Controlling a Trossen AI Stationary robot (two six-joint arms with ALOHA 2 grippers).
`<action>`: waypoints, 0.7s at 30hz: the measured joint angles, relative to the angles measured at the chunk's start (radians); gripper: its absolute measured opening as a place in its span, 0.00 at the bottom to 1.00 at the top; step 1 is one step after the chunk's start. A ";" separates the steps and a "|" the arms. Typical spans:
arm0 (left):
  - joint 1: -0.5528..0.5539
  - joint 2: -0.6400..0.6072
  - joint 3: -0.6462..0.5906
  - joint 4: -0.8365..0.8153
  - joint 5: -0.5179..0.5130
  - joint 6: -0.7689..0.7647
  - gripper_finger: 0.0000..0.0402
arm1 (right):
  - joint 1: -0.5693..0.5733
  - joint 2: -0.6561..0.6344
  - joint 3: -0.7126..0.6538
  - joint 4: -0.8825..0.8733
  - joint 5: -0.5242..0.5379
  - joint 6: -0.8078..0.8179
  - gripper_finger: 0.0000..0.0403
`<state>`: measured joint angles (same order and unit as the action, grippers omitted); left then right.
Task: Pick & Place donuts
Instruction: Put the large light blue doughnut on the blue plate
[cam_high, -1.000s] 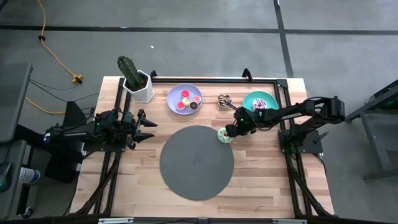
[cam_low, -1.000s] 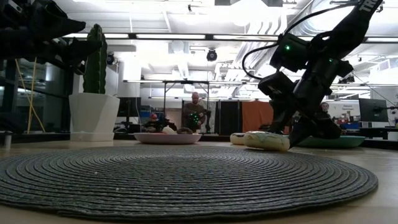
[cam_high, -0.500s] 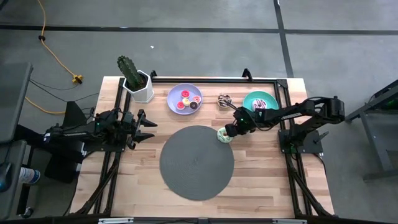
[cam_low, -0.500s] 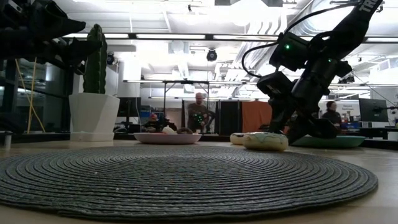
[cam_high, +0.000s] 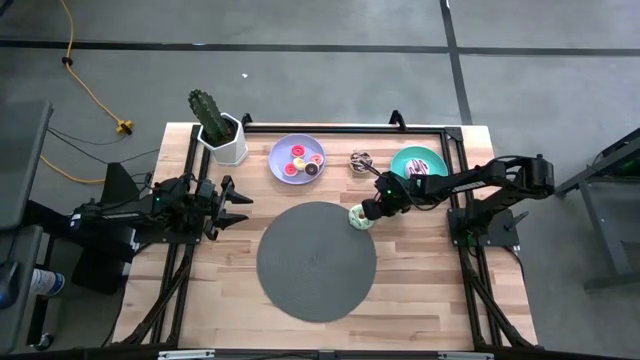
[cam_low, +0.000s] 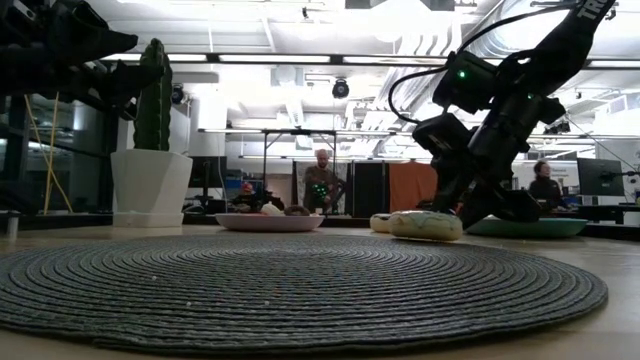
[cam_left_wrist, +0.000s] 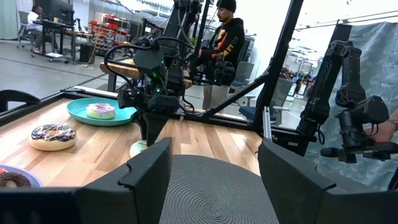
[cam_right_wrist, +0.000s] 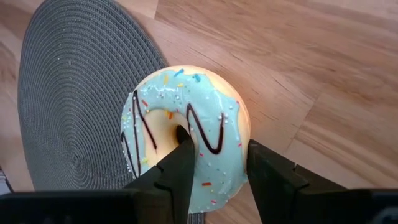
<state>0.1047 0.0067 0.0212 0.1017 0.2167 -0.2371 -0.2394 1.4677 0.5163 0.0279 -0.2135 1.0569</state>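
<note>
- A pale wooden desk (cam_high: 420, 300) with a dark metal frame is standing on a grey concrete floor (cam_high: 320, 60), and a yellow cable (cam_high: 90, 95) is trailing across the floor at the far left.
- A big dark grey woven mat (cam_high: 316, 262) is lying in the middle of the desk; a potted cactus (cam_high: 215, 122) is standing at the far left corner.
- A lavender plate (cam_high: 282, 160) holding small donuts is sitting far of the mat, a teal plate (cam_high: 400, 160) with one donut is lying to its right, and a chocolate donut (cam_high: 361, 161) is resting on bare wood between them.
- The right claw (cam_right_wrist: 219, 163) is gripping the light-blue iced donut (cam_right_wrist: 186, 134) at the mat's far right edge, one finger in the hole, one outside the ring.
- The left claw (cam_high: 232, 202) is hovering at the left of the desk, its fingers standing wide apart and holding nothing.
- Beyond the desk, an open workshop with ceiling lights is showing, and a person (cam_low: 321, 185) is standing in it.
</note>
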 joint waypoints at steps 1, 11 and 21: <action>0.000 0.000 0.000 0.000 0.000 0.000 0.57 | 0.000 0.000 0.000 0.000 -0.002 0.000 0.33; 0.000 0.000 0.000 0.000 0.000 0.000 0.57 | -0.003 -0.003 0.001 0.100 -0.032 0.020 0.33; 0.000 0.000 0.000 0.000 0.000 0.000 0.57 | -0.037 -0.078 0.001 0.106 -0.022 0.027 0.33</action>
<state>0.1046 0.0065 0.0211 0.1016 0.2167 -0.2371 -0.2767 1.3899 0.5171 0.1338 -0.2351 1.0836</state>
